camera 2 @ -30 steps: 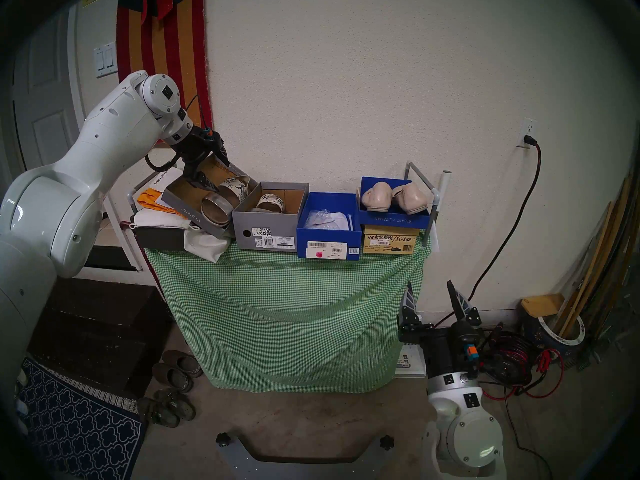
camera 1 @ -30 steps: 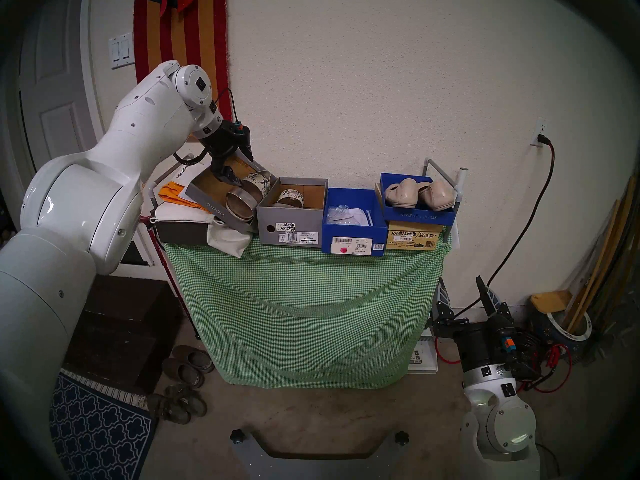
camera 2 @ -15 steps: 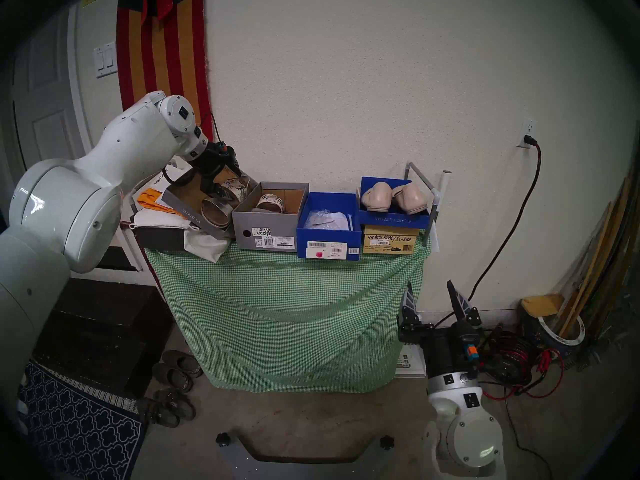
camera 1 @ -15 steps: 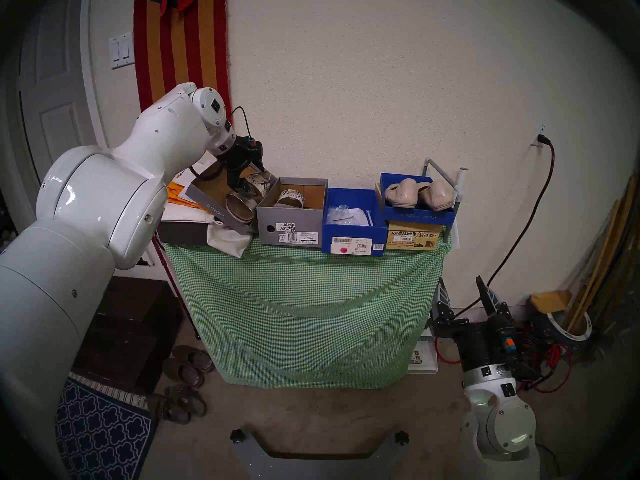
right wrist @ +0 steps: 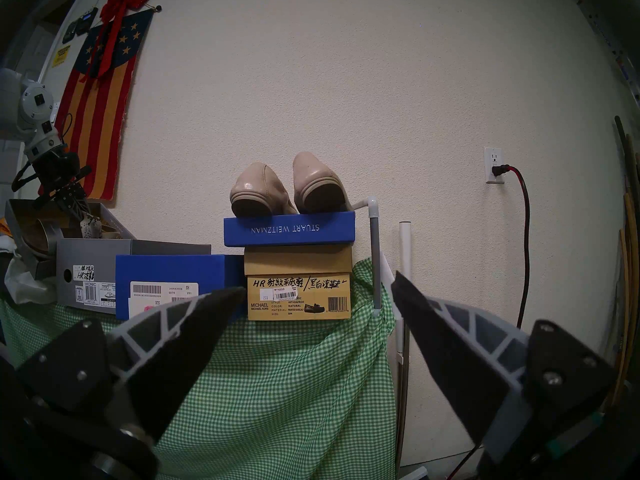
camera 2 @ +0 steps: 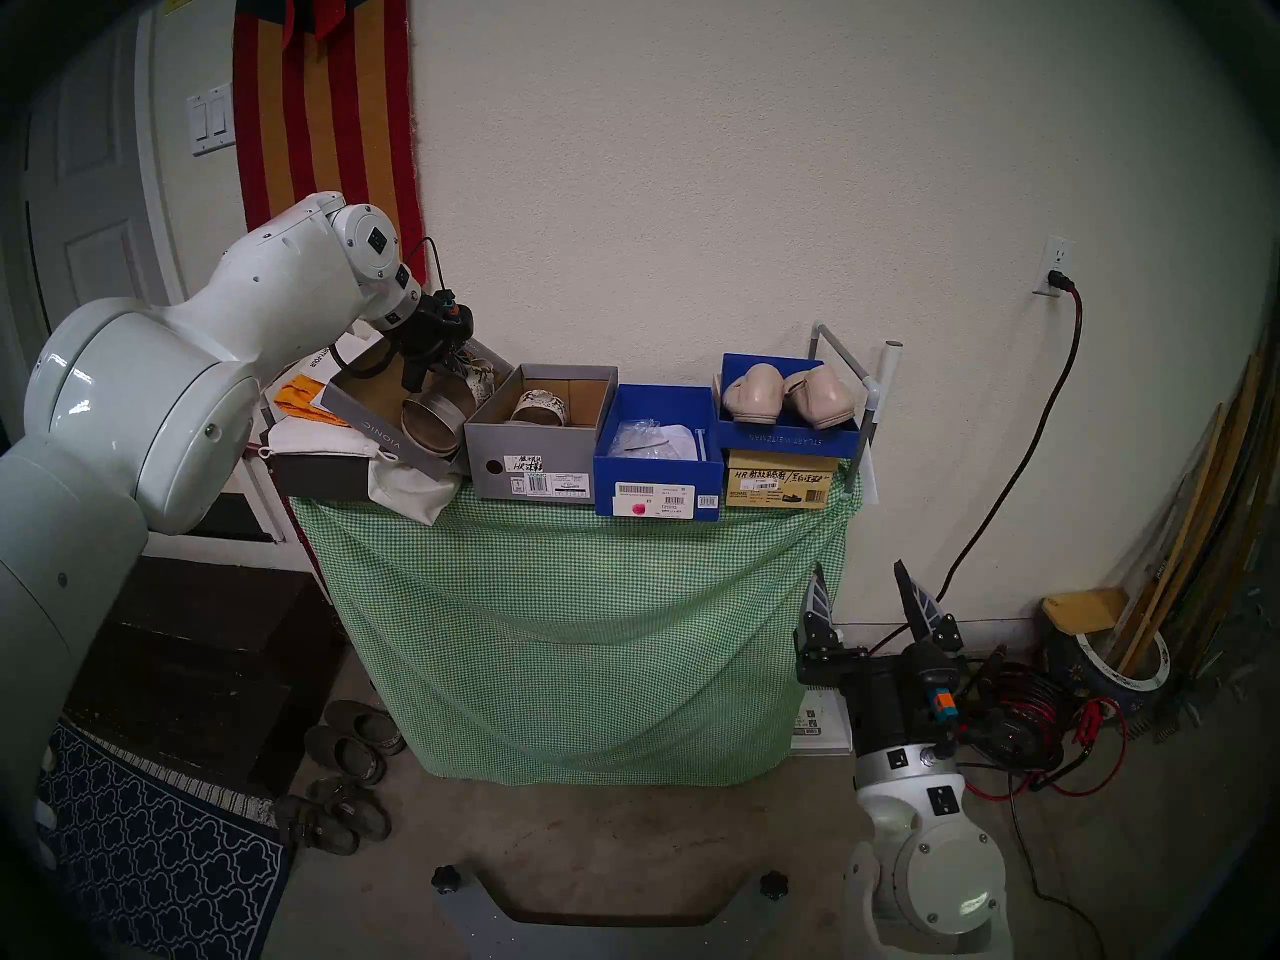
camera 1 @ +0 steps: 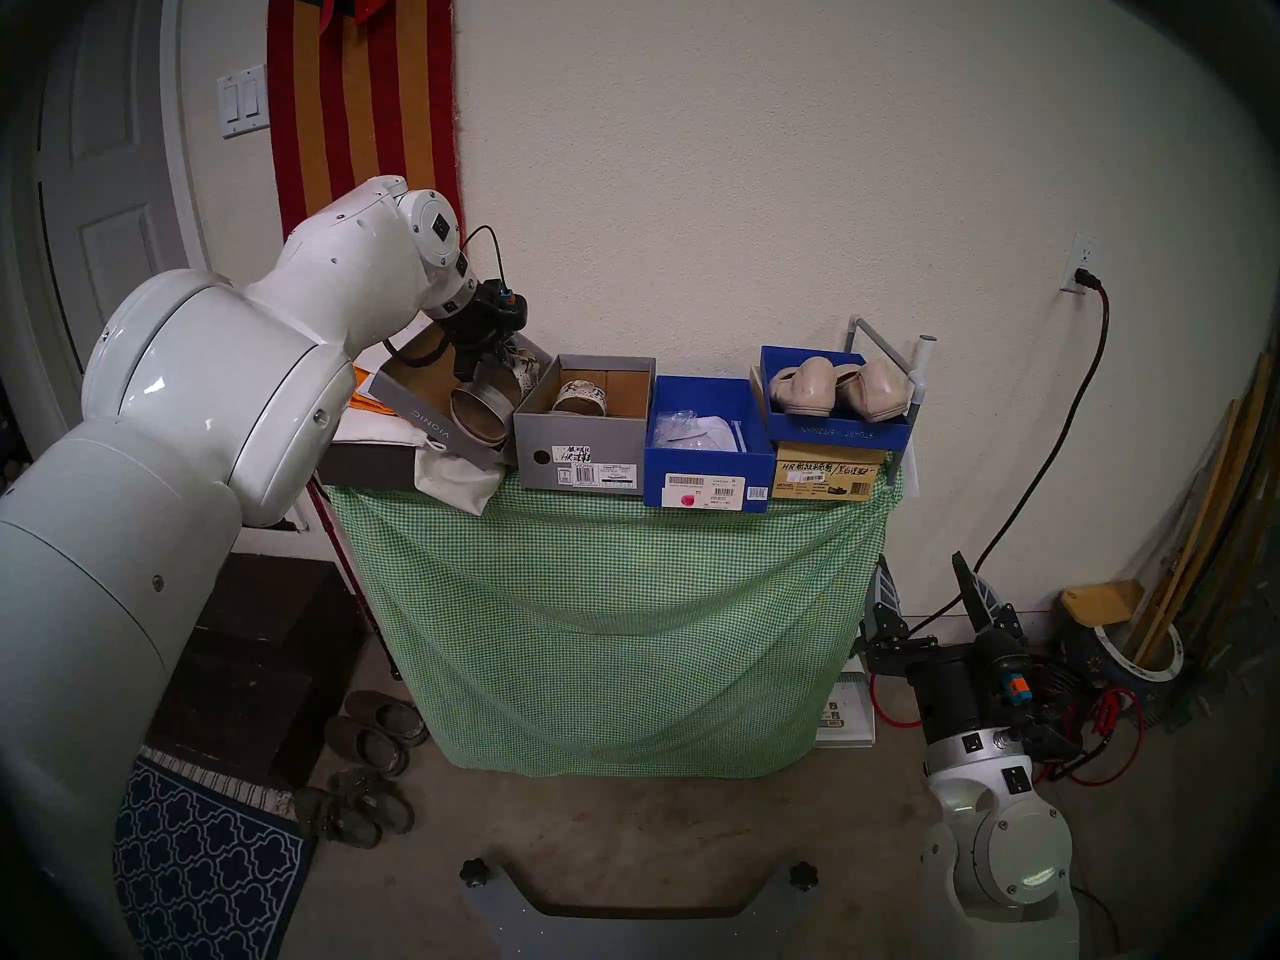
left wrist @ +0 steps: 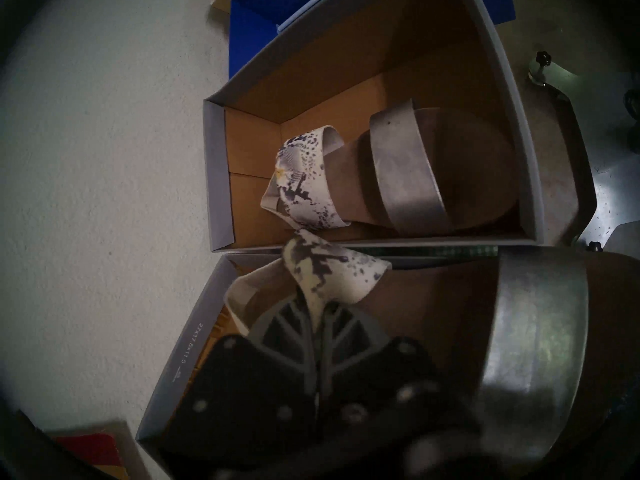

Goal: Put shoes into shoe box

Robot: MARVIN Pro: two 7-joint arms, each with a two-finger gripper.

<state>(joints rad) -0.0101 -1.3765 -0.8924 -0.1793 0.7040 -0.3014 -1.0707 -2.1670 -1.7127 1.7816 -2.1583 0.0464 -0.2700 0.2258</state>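
A cork-soled sandal [camera 1: 485, 403] with a metallic strap and a snake-print strap lies in the tilted grey lid [camera 1: 415, 411] at the table's left. My left gripper [camera 1: 495, 366] is shut on its snake-print strap [left wrist: 329, 271], pinched between the fingers [left wrist: 298, 334]. The matching sandal [camera 1: 582, 396] lies in the open grey shoe box [camera 1: 585, 453] just to the right and also shows in the left wrist view [left wrist: 405, 167]. Two beige ballet flats [camera 1: 838, 383] rest on a blue lid [camera 1: 838, 433]. My right gripper [camera 1: 928, 584] is open and empty, low beside the table's right side.
An open blue box [camera 1: 706, 470] with white wrapping stands between the grey box and a tan box [camera 1: 824, 477]. A pipe frame [camera 1: 918, 377] rises at the right edge. Green checked cloth [camera 1: 609, 626] drapes the table. Dusty slip-ons [camera 1: 377, 730], rug [camera 1: 201, 861] and cables [camera 1: 1108, 730] lie on the floor.
My left arm has moved right and down into the grey lid, and its open fingers have shut on the sandal's snake-print strap. The right arm has not moved.
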